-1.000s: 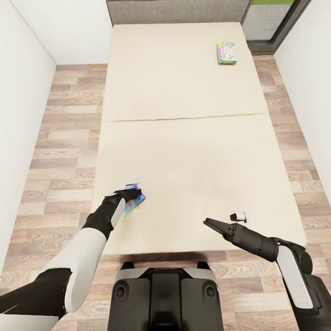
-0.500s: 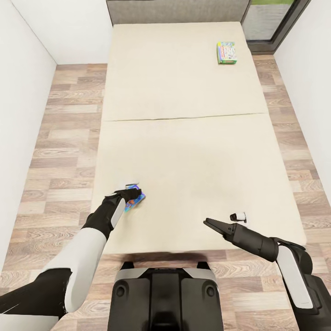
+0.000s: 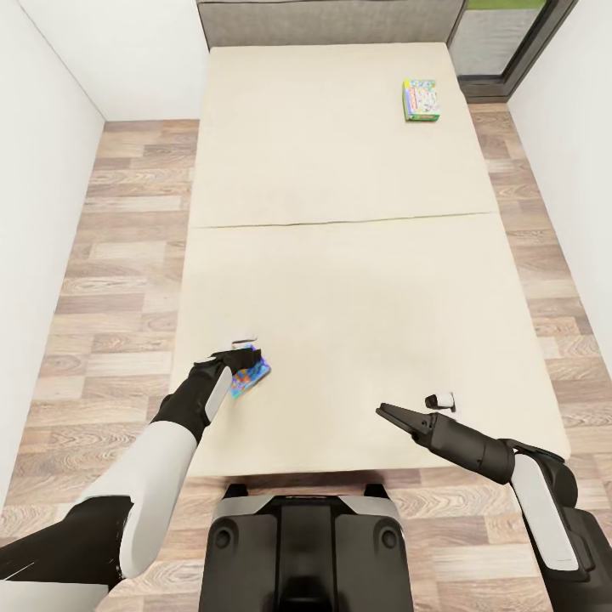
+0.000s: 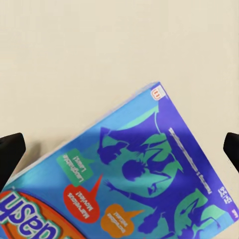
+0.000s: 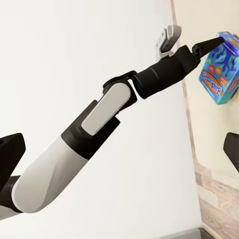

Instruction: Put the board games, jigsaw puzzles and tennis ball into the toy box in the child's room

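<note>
The small blue board game [image 3: 255, 377] lies near the front left corner of the bed [image 3: 340, 280]. My left gripper [image 3: 248, 359] hovers right over it, open. In the left wrist view the blue printed box [image 4: 144, 179] spreads between the two black fingertips [image 4: 10, 152] at the frame's edges. The right wrist view catches the left gripper [image 5: 211, 44] with its tip at the blue game [image 5: 219, 67]. A white-blue board game with a green edge [image 3: 421, 99] rests far off by the headboard. My right gripper [image 3: 384, 413] hangs open above the front right of the mattress, holding nothing.
Wood floor [image 3: 119, 255] runs along both sides of the bed, closed in by white walls. A grey headboard [image 3: 327, 21] and a glass door [image 3: 497, 38] stand at the far end. My base [image 3: 310, 544] is against the bed's foot.
Nothing has visibly moved apart from a very slight shift of the whole view. Both arms hold the same pose.
</note>
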